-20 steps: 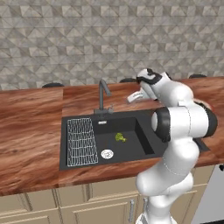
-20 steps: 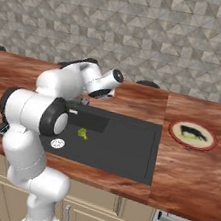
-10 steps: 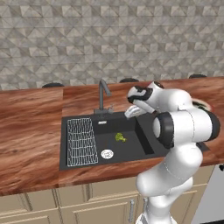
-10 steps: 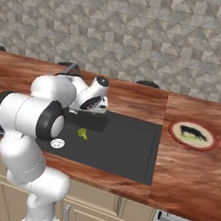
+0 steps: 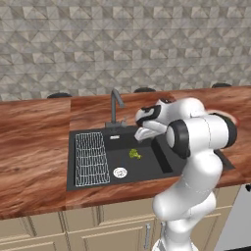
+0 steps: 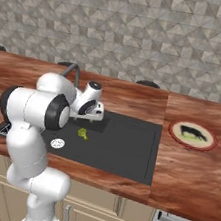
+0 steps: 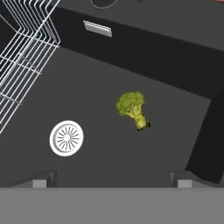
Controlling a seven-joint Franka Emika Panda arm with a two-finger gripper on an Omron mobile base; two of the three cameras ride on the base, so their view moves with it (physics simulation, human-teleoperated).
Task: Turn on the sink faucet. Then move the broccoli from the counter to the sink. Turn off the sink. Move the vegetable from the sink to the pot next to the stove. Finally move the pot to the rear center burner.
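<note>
The green broccoli lies on the floor of the dark sink, right of the round drain. My gripper hangs over the basin near its rear wall, a little above the broccoli. In the hand view the jaws stand wide open with nothing between them, and the broccoli lies ahead of my gripper, slightly right of centre. The grey faucet rises behind the sink, its spout over the basin.
A white wire rack fills the sink's left part. A plate with something dark on it sits on the wooden counter to the right. There is open space around the hand.
My hand has come down and left from above the counter behind the sink into the space over the basin, toward the broccoli. The jaws stayed open. The broccoli has not moved.
</note>
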